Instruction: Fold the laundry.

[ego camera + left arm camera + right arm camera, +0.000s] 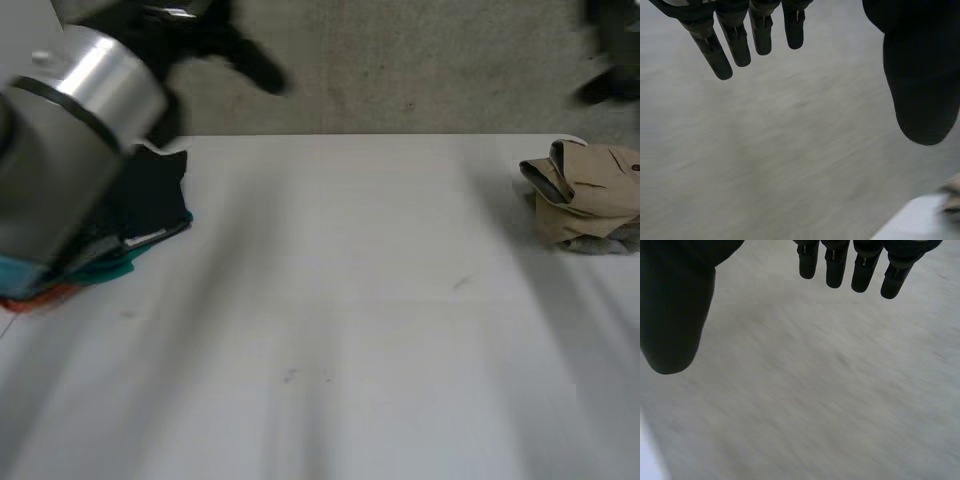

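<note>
While both arms hang beyond the far edge of the surface point(350, 300), nothing is being held. The left robot hand point(920, 75) has its fingers point(715, 55) straight and spread over bare floor. The right robot hand point(675, 305) is likewise open and empty, its fingers point(860, 270) extended.

The laundry sits in two places. A folded beige garment point(590, 195) lies at the far right of the surface, and a loose heap of dark, teal and orange clothes point(150, 210) lies at the left, partly hidden behind the left arm point(70, 130). The clothes at the left look to be the ones not yet folded.

I judge three risks:
- The beige garment lies close to the right edge, so a careless drag could pull it off the surface.
- A grasp on the bunched heap may catch several layers at once and spread it badly.
- The left arm, swinging in low, could knock the heap.

No brand, label or writing can be read on anything.
</note>
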Tool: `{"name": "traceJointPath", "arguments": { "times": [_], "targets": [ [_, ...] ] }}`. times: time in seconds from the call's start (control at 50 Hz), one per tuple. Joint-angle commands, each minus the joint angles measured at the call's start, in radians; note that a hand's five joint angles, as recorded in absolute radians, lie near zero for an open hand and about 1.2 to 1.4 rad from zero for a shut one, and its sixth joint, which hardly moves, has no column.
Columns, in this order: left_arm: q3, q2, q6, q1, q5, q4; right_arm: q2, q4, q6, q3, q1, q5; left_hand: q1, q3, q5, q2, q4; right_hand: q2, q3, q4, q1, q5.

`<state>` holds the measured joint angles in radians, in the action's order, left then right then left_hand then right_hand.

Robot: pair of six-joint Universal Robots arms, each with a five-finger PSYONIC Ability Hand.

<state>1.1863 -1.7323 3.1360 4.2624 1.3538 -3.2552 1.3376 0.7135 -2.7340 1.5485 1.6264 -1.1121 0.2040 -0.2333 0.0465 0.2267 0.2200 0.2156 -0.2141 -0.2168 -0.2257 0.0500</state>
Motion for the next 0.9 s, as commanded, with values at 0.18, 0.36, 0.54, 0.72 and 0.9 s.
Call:
{"name": "traceJointPath", "arguments": {
  "times": [0.18, 0.36, 0.54, 0.72, 0.9],
  "targets": [
    [-0.078, -0.534, 0.522, 0.445, 0.056, -0.141, -0.077, -0.437, 0.267, 0.251, 0.191, 0.090, -0.008, 0.037, -0.025, -0.031, -0.024, -0.041, 0.040, 0.042, 0.051, -0.050],
    [-0.246, -0.797, 0.569, 0.501, 0.053, -0.184, -0.086, -0.456, 0.335, 0.318, 0.179, 0.095, 0.059, -0.030, 0.042, 0.037, 0.043, -0.041, 0.040, 0.042, 0.051, -0.050],
    [-0.284, -0.805, 0.567, 0.476, 0.070, -0.178, -0.084, -0.454, 0.332, 0.328, 0.145, 0.095, 1.191, -1.162, 1.174, 1.169, 1.175, -0.041, 0.040, 0.042, 0.051, -0.050],
    [-0.149, -0.486, 0.353, 0.240, 0.183, -0.184, -0.029, -0.450, 0.307, 0.321, 0.139, 0.068, 1.192, -1.163, 1.175, 1.170, 1.176, -0.041, 0.040, 0.042, 0.051, -0.050],
    [-0.171, -0.404, 0.104, -0.097, 0.234, -0.175, 0.060, -0.448, 0.140, 0.291, 0.133, -0.060, 1.192, -1.163, 1.175, 1.170, 1.176, -0.041, 0.040, 0.042, 0.051, -0.050]
  ]
}}
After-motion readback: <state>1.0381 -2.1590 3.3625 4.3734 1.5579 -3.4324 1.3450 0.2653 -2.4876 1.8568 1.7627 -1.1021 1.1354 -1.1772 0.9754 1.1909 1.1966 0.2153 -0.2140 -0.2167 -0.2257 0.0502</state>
